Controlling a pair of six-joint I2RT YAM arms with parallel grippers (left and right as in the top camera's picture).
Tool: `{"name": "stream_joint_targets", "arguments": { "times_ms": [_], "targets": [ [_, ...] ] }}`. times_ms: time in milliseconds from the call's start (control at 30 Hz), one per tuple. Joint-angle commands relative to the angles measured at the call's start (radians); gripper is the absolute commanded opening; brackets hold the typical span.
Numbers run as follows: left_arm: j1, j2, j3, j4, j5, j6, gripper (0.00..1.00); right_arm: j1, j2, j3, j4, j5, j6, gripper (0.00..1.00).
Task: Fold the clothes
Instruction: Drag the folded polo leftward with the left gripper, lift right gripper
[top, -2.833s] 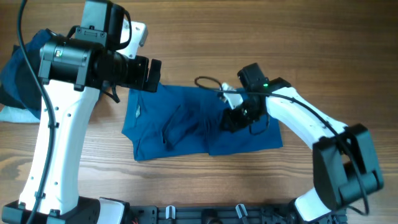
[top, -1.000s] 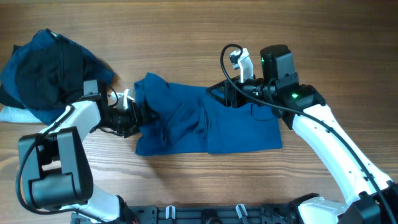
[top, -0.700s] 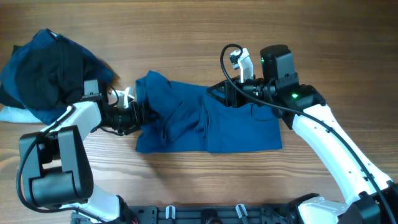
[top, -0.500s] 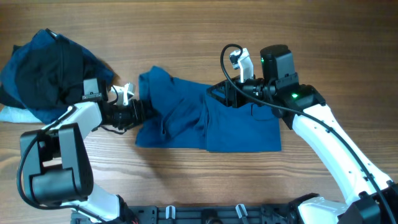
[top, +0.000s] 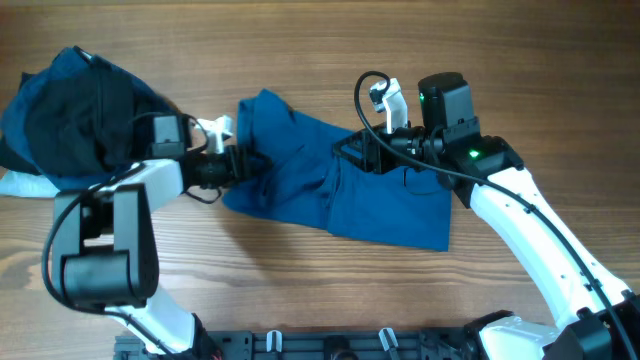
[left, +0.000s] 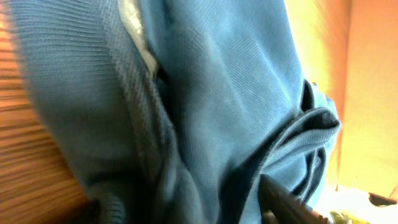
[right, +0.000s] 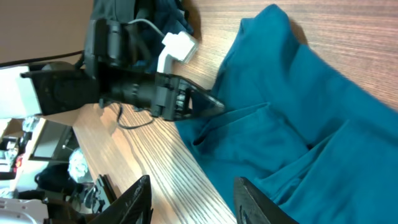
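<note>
The clothes, a mid-blue shirt (top: 390, 205), lie rumpled and slanted across the middle of the table. My left gripper (top: 245, 165) is closing on the shirt's left edge, which is bunched. Blue fabric (left: 217, 93) fills the left wrist view, and the jaws (left: 205, 211) are buried in it. The right wrist view shows the shirt (right: 298, 112) with the left gripper (right: 208, 106) closing on its edge. My right gripper (top: 352, 155) is open and empty over the shirt's upper middle. Its fingers (right: 194, 202) are spread apart above the table and the fabric.
A heap of dark blue and black clothes (top: 70, 100) lies at the far left, with a white piece (top: 15, 185) under it. A black frame (top: 350, 345) runs along the front edge. Bare wooden table (top: 300, 280) lies in front of the shirt.
My left gripper has moved toward the table's far side and to the right, pulling the shirt's left edge with it. The shirt now lies slanted. The right arm has held still over the last second.
</note>
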Motion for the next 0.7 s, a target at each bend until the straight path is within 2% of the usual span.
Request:
{"name": "stream_joint_targets", "arguments": {
  "times_ms": [0,33,167,367,467,667],
  "targets": [
    [-0.062,0.066,-0.018,-0.003,-0.092,-0.018,0.29,-0.002,-0.019,0.005,-0.024,0.006,-0.013,0.41],
    [-0.063,0.066,-0.018,0.000,-0.094,-0.018,0.22,-0.002,-0.020,0.005,-0.028,0.006,-0.014,0.41],
    [-0.037,0.054,-0.012,-0.006,-0.094,-0.021,0.04,-0.009,-0.024,0.005,-0.031,0.032,-0.021,0.40],
    [0.054,-0.087,0.080,-0.194,-0.095,-0.021,0.04,-0.100,-0.099,0.005,-0.067,0.188,-0.042,0.39],
    [0.087,-0.180,0.183,-0.330,-0.108,-0.009,0.04,-0.172,-0.146,0.005,-0.123,0.325,0.019,0.39],
    [0.049,-0.291,0.390,-0.514,-0.151,-0.014,0.04,-0.328,-0.189,0.005,-0.198,0.346,0.035,0.40]
  ]
}}
